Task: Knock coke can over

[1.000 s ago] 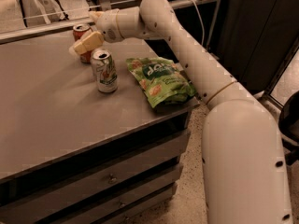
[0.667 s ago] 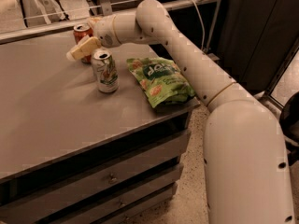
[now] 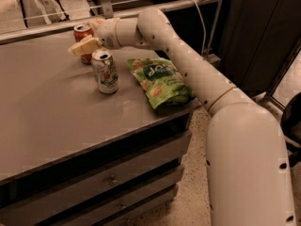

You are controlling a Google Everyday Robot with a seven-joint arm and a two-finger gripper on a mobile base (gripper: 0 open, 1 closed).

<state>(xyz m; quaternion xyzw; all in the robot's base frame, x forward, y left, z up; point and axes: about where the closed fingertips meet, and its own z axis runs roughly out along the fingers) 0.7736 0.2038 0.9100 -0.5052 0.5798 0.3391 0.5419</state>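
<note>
In the camera view, the coke can (image 3: 83,33) stands upright at the far left of the grey table (image 3: 56,112), close to the metal rail (image 3: 42,28) along the table's far edge. The gripper (image 3: 84,37) is at this can, carried by the white arm (image 3: 188,65) that reaches in from the big rounded body at the near right. Its pincer is spread. The nearer cream finger (image 3: 84,46) lies across the front of the can and hides a band of the red wall, and the farther one shows just behind the can's top on the right side. The can sits between the two (whether either finger presses on it cannot be told).

Just near and right of the coke can, a white-and-green soda can (image 3: 106,72) stands upright with its silver top showing. Right of that, a green snack bag (image 3: 162,81) lies flat near the table's right edge, partly under the arm's forearm. Below the tabletop on the near side are dark drawer fronts (image 3: 113,178) with small pulls. The floor at the right is pale and speckled.
</note>
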